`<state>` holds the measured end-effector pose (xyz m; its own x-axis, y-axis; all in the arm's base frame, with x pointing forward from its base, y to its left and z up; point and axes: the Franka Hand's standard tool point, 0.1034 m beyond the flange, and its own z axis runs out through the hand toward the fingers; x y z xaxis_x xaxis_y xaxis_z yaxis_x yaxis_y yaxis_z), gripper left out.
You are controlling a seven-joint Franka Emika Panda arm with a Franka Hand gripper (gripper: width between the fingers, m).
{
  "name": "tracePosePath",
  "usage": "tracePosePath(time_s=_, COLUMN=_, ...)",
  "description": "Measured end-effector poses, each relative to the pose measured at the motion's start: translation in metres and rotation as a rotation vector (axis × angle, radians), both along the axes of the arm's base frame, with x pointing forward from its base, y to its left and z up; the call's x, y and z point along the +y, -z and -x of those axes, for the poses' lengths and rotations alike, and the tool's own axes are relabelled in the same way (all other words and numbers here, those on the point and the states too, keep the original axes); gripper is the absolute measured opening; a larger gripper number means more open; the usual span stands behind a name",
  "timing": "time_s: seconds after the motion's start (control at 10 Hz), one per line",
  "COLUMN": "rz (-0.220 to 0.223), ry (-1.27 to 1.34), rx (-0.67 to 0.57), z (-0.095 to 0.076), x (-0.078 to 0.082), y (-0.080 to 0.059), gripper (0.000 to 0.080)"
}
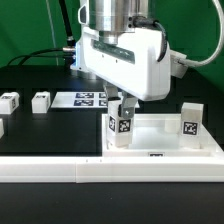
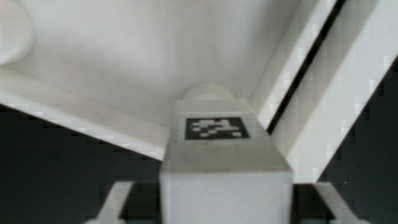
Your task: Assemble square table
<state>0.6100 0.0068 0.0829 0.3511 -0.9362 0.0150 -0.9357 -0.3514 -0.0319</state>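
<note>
We take the square table slab [image 1: 165,138] as our landmark; it lies flat, rim up, just behind the long white rail [image 1: 100,172]. The gripper [image 1: 120,108] pinches one leg [image 1: 120,127] between its fingers, upright, tag facing outward, over the slab's corner on the exterior view's left. In the wrist view the leg [image 2: 221,150] points down at the meeting of two raised rims, but we cannot tell whether its lower end is seated in the socket. A second leg [image 1: 190,121] stands on the slab's near corner towards the exterior view's right. Three spare legs [image 1: 40,101] [image 1: 8,101] lie well apart from the slab, to the left of the marker board [image 1: 85,98] in the exterior view.

We judge the leg light, stiff and smooth-sided, so it may twist in a loose pinch; it is best held on its flat faces near the top, leaving the lower end free. The slab looks rigid but light enough to slide if we push sideways.
</note>
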Motion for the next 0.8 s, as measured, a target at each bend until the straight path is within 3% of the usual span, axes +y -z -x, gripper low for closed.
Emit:
tracePosePath(time_s=0.1, rz=0.000, ry=-0.020, rx=0.000, z=0.0000, x=0.0006, y=0.0000, gripper=0.0300)
tracePosePath(time_s=0.3, rz=0.002, ry=-0.114, rx=0.004, z=-0.0002, x=0.0011, y=-0.0006, gripper=0.0610)
tracePosePath(time_s=0.8, rz=0.027, ry=-0.561, rx=-0.024, z=-0.0034, x=-0.0041, y=-0.0002, gripper=0.0649)
